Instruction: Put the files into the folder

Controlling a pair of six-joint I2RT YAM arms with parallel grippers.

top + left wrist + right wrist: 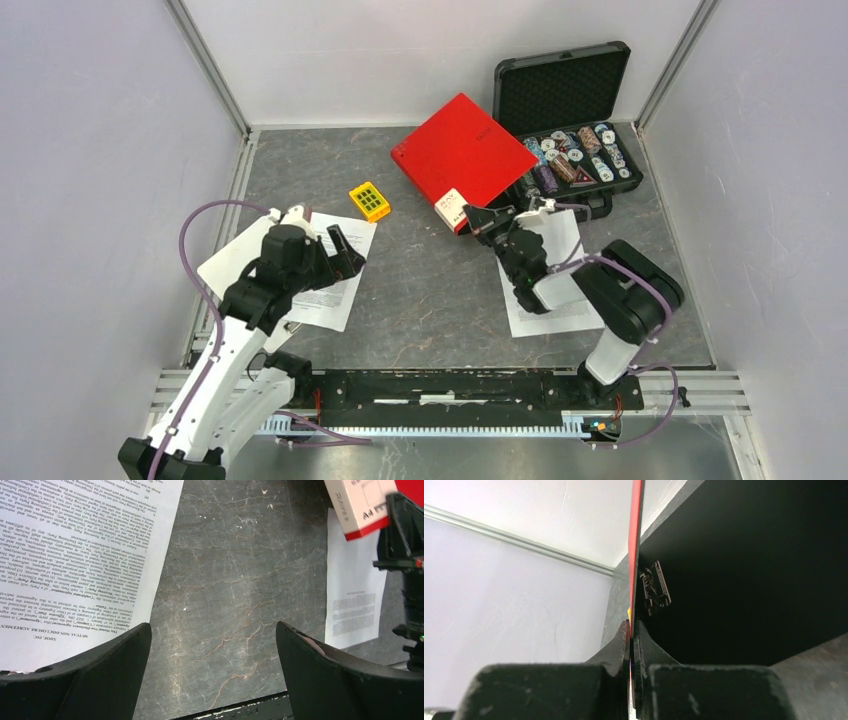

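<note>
The red folder [462, 150] lies at the back middle with its white label towards me. My right gripper [478, 218] is shut on the near edge of its cover. The right wrist view shows the red cover edge [636, 540] pinched between the jaws, with the black inside [749, 555] and the metal clip [655, 587] to the right. One printed sheet [330, 295] lies at the left, partly under my left arm, and another [530, 315] lies under my right arm. My left gripper [345, 255] is open and empty over bare table, just right of the left sheet [85, 545].
An open black case of poker chips [575, 150] stands to the right of the folder, touching it. A small yellow block with green squares [369, 201] sits between the folder and the left sheet. A white flat board [225, 265] sticks out under the left arm. Walls enclose three sides.
</note>
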